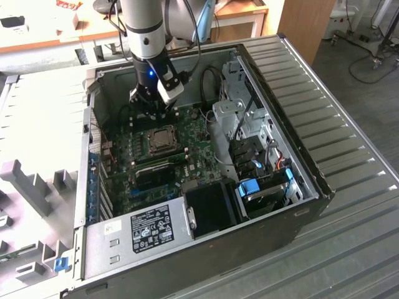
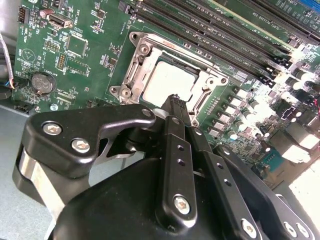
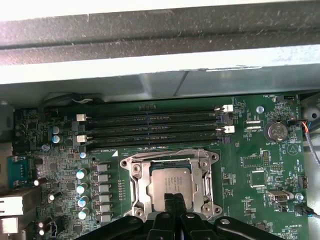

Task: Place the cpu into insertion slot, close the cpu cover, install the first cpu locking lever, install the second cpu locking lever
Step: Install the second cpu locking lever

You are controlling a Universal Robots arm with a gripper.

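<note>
Now | gripper (image 2: 176, 100) clenched, empty, tips hiding one edge of cpu (image 2: 167, 81) | cpu cover (image 3: 137, 186) down

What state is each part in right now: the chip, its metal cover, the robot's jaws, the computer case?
cpu: seated in the insertion slot.
cpu cover: closed over the chip.
gripper: jaws together, holding nothing, just above the chip.
computer case: side open, lying flat.

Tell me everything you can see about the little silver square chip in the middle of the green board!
The cpu is a small flat square with a dull silver-tan metal top. It lies flat in the insertion slot on the green board, and the grey metal cpu cover frames it, so its top shows through the window. The robot's hand has its closed fingertips right over the chip's near edge; whether they touch it is unclear.
</note>
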